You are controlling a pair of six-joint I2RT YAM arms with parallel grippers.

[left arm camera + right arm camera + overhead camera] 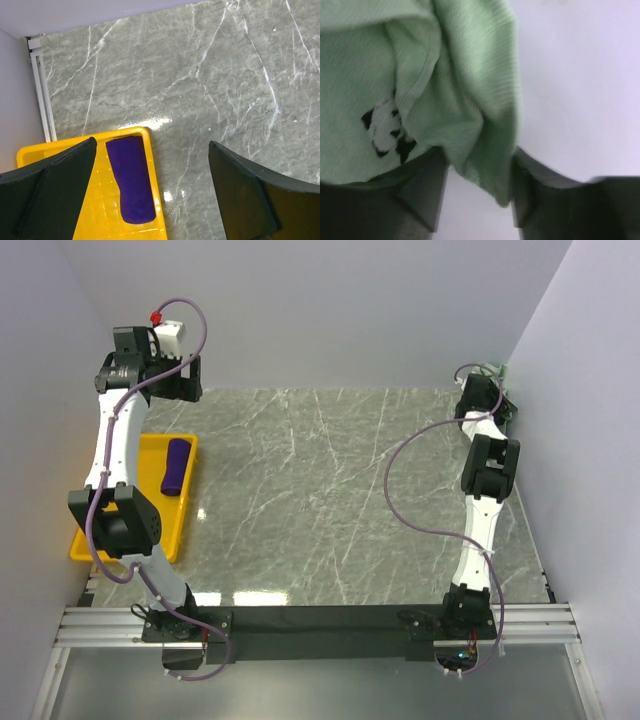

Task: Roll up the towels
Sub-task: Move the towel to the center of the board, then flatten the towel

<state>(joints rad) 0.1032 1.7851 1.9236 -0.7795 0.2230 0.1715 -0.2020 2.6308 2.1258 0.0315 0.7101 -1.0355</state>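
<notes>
The deep purple towel (177, 465) lies rolled in the yellow tray (150, 455) at the table's left edge; in the left wrist view the purple towel (131, 180) rests by the tray's (100, 210) right rim. My left gripper (186, 380) is raised above the far left of the table, and the left gripper (152, 142) is open and empty. At the far right corner my right gripper (487, 390) has reached the pale mint green towel (497, 368). Up close, the right gripper (477, 150) pinches a hanging fold of the green towel (445, 75).
The grey marble table (330, 500) is walled at the back and on both sides. The right wall stands close behind the green towel. A metal rail (40, 90) runs along the table's left edge, beyond the tray.
</notes>
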